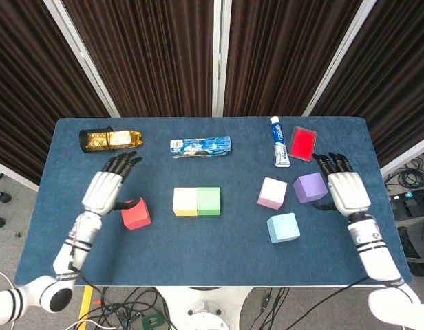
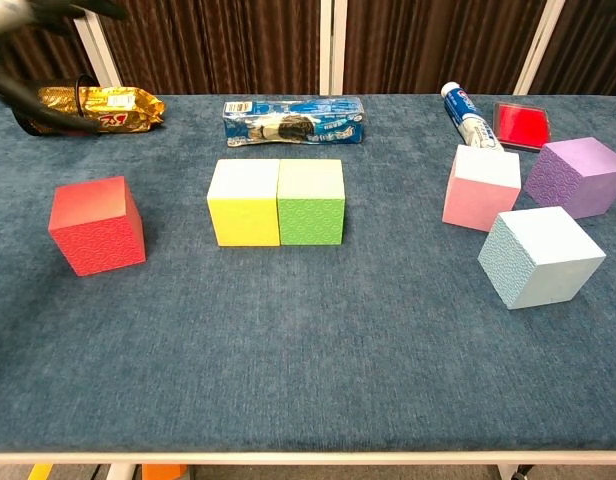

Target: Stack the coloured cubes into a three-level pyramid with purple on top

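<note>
We are holding our left hand (image 1: 103, 190) empty with fingers apart, the red foam-like cube (image 1: 136, 214) just beside it. Our right hand (image 1: 347, 190), also spread and empty, is well above the purple cube (image 1: 310, 187). The cubes are looking light and slightly soft; we judge opposite flat faces the best hold.

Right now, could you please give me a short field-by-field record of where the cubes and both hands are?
base row: yellow cube and green cube touching, side by side
red cube: alone, left of the row
pink cube: right of the row
purple cube: right of pink
light blue cube: nearest the front edge
stacked: nothing yet
left hand: open, beside red cube
right hand: open, well above purple cube
</note>
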Controlling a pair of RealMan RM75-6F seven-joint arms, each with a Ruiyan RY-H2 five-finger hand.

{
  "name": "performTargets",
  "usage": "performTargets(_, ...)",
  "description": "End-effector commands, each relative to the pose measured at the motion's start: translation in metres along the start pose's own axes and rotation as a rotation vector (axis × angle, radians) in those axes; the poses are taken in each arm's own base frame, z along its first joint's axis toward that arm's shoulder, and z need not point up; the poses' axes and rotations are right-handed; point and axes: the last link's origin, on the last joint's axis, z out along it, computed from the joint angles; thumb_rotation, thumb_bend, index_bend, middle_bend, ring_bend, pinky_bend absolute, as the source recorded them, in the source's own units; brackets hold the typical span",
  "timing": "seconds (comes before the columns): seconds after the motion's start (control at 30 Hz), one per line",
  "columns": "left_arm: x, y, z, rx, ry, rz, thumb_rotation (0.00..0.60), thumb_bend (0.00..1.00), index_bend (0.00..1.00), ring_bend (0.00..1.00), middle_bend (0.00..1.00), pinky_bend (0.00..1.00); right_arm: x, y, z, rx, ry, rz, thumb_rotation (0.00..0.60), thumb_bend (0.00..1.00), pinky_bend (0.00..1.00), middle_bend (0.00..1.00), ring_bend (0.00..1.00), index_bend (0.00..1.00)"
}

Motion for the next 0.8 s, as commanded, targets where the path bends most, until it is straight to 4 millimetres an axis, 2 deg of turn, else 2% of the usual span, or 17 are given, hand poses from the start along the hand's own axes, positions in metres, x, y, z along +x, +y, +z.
performTargets(0.03, 0.012, -0.024, -0.019, 0.072, 0.031, -0.013, 0.6, 0.18, 0.11, 0.0, 0.04, 0.11, -0.015, -0.032, 0.018, 0.031, -0.055, 0.028, 0.6, 0.0, 0.0, 0.13, 0.0, 0.0)
performTargets(0.17, 0.016, -0.047, -0.035, 0.142, 0.03, -0.054, 0.6, 0.17, 0.11, 0.0, 0.06, 0.1, -0.027, -0.049, 0.027, 0.015, -0.068, 0.027, 0.6, 0.0, 0.0, 0.15, 0.0, 0.0)
performTargets(0.37, 0.018, -0.07, -0.044, 0.188, 0.019, -0.087, 0.6, 0.17, 0.11, 0.0, 0.06, 0.1, -0.044, -0.059, 0.032, -0.05, -0.082, 0.082, 0.6, 0.0, 0.0, 0.18, 0.0, 0.0)
performTargets(0.63, 0.017, -0.088, -0.052, 0.214, 0.01, -0.096, 0.6, 0.17, 0.11, 0.0, 0.06, 0.1, -0.064, -0.063, 0.041, -0.116, -0.103, 0.079, 0.6, 0.0, 0.0, 0.21, 0.0, 0.0)
performTargets(0.8, 0.018, -0.095, -0.055, 0.225, 0.008, -0.096, 0.6, 0.17, 0.11, 0.0, 0.06, 0.1, -0.073, -0.07, 0.049, -0.117, -0.116, 0.071, 0.6, 0.01, 0.0, 0.26, 0.0, 0.0)
